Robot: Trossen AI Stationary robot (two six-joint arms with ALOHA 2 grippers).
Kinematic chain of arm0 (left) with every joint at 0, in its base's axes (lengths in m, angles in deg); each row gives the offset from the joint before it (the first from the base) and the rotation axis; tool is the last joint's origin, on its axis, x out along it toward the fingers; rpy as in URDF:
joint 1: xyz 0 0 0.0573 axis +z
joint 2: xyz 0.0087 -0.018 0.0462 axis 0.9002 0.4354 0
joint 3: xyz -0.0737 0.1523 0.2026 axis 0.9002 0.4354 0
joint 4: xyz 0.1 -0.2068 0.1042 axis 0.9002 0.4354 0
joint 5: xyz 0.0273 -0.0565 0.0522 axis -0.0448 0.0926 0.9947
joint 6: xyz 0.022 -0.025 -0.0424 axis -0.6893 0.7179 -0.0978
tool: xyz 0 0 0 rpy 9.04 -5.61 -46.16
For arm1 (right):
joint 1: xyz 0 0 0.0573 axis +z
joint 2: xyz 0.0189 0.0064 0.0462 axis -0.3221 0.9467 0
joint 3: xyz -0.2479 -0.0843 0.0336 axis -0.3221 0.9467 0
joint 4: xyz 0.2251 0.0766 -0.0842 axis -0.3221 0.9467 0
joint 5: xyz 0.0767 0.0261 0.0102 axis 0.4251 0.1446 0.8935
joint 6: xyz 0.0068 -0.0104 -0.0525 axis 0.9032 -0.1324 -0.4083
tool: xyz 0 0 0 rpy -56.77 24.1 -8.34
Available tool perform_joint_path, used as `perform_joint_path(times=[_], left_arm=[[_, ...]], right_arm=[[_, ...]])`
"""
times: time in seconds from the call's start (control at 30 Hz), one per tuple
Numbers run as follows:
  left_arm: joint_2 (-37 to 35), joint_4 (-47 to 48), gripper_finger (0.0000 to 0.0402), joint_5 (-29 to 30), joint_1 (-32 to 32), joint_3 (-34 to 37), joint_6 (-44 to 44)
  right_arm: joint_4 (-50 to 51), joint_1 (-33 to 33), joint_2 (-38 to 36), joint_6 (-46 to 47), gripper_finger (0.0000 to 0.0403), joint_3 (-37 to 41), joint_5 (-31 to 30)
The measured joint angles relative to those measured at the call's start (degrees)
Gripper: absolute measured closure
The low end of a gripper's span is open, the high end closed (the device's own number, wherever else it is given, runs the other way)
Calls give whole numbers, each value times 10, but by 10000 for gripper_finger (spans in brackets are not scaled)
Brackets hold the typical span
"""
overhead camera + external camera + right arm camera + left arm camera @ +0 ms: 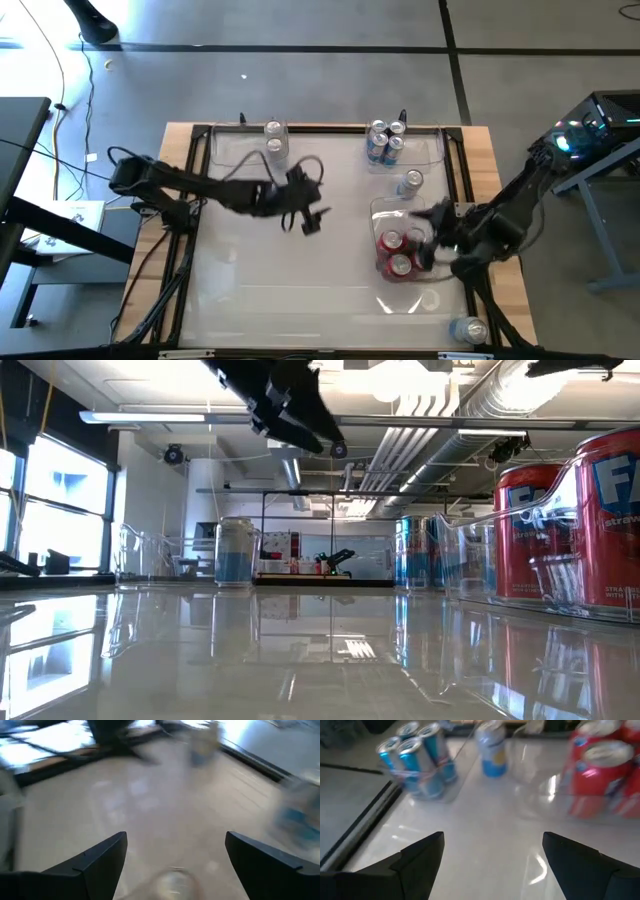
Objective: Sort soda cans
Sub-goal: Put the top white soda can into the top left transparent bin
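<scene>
Left gripper [312, 222] hangs spread and empty over mid-table; right gripper [437, 232] also spread, over the red cans [397, 254] in their clear bin [380, 208]. Blue cans [385, 142] binned behind; one loose blue-and-silver can [409, 183] stands between; a careless reach could topple it.

we see bright ceiling lights [420, 382] glaring at twelve o'clock in the low view, mirrored on the glossy table [300, 650]. daylight floods windows [60, 510] at nine o'clock. both wrist views are smeared (the right one worst).
</scene>
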Motion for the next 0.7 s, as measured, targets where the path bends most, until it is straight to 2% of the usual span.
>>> perform_joint_path(times=[0.07,0.13,0.23,0.37,0.57,0.7], left_arm=[[4,-44,69,21,-27,15,17],[10,-95,69,44,-50,27,29],[25,-142,69,84,-76,33,36],[41,-189,69,118,-93,33,19],[44,-185,69,121,-100,33,21],[44,-183,69,120,-103,33,23]], right_arm=[[125,-37,0,80,69,-39,34],[225,-89,0,120,69,-64,90],[295,-188,-4,91,69,-72,162],[270,-328,-11,-12,69,-63,228],[134,-527,-5,-214,69,-37,363],[117,-623,26,-264,69,-22,386]])
